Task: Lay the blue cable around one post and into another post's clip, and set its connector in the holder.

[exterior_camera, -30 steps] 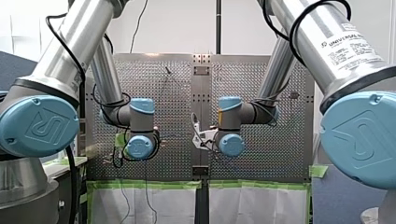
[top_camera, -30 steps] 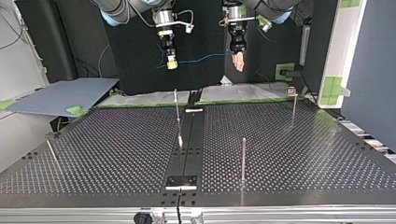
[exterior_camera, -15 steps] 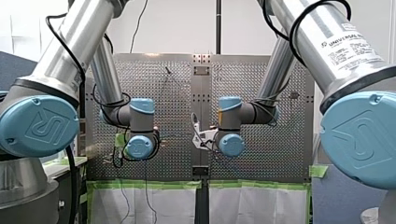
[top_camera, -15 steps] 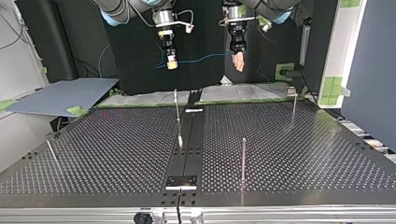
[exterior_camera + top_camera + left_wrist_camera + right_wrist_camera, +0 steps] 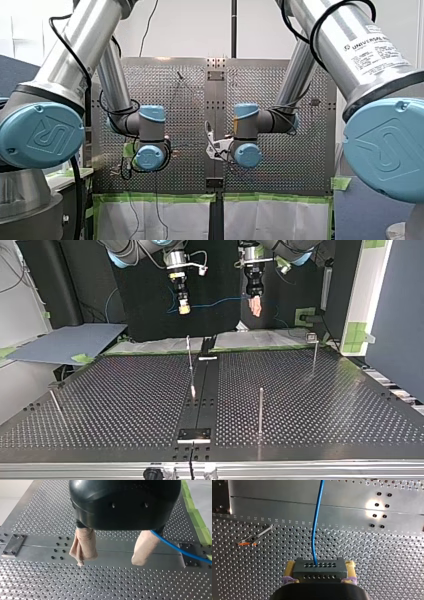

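Pinching the connector [image 5: 319, 572], right tool [image 5: 320, 566] hangs level with left tool [image 5: 110, 560]; both vertical.

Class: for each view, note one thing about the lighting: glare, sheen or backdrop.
Right wrist view: a glare patch on the metal strip, ahead of the connector and beside the blue cable. Left wrist view: my left end effector shows sheen on its black housing. Top view: the dark backdrop sets off the cable. Front view: a bright white wall behind the table.

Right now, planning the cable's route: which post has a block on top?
The post at the top view's right; only its top carries a small square block.
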